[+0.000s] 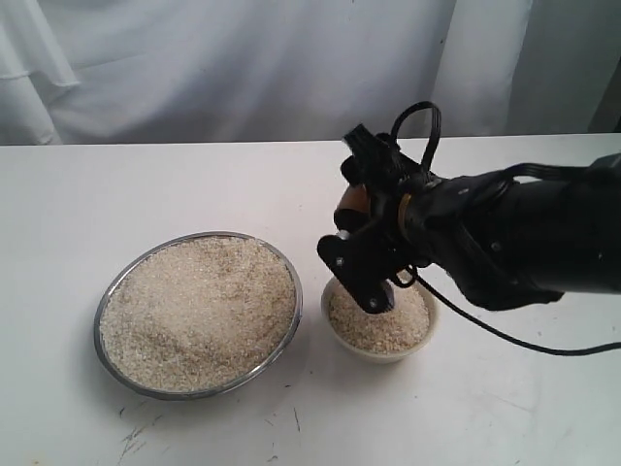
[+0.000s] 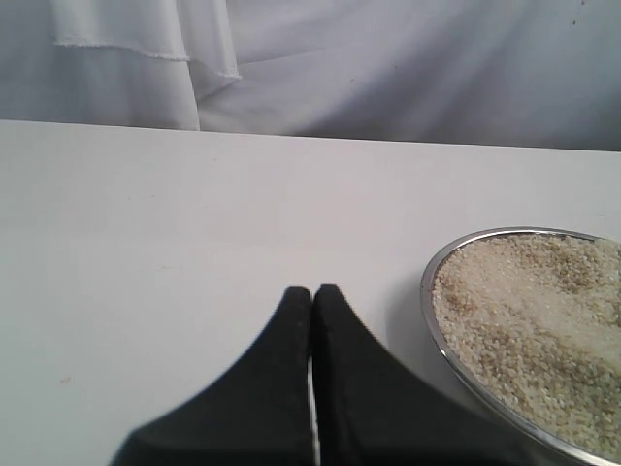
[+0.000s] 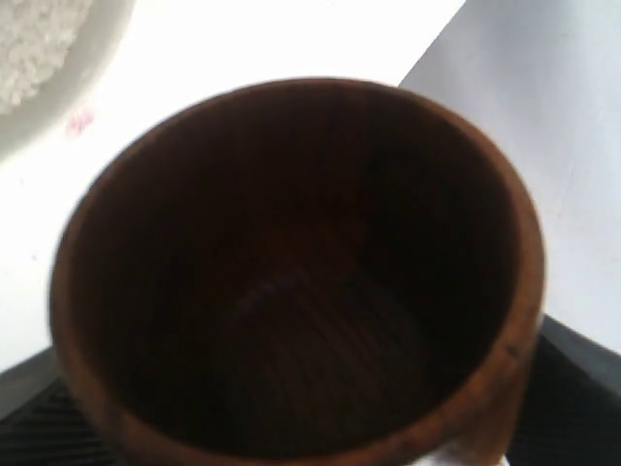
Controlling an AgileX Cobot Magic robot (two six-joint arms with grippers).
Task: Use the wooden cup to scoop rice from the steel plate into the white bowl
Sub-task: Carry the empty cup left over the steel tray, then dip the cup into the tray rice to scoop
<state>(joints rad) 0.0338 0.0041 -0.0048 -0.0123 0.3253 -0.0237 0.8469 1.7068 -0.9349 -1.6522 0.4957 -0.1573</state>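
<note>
Rice [image 1: 199, 311] fills the steel plate [image 1: 98, 335] nearly to its rim, on the left half of the white table [image 1: 58, 194]. A smaller portion of rice lies in the white bowl [image 1: 431, 320], which stands just to the right of the plate, the two rims close but apart.

Exterior view: my right pincer [image 1: 359, 216] hangs over the bowl. Its lower finger overlaps the bowl's far-left rim in the picture; whether it touches the bowl I cannot tell. Between the fingers sits the wooden cup [image 1: 351, 198], of which only a small reddish-brown patch shows past the black housing. A black cable [image 1: 505, 335] runs from my right arm across the table beside the bowl, and a grey curtain [image 1: 243, 68] hangs behind the table.

Right wrist view: the cup's mouth faces the camera, and its dark, ringed inside is seen down to the bottom. My black pads [image 3: 574, 398] press against opposite sides of the cup's wall, so the jaws stand wide apart yet are closed on the cup. Part of the bowl with its rice shows beyond the cup's rim.

Left wrist view: my left pincer [image 2: 311, 291] has its two fingertips pressed together with nothing between them. It hovers above bare table, with the plate's shiny rim and the rice near it on one side.
</note>
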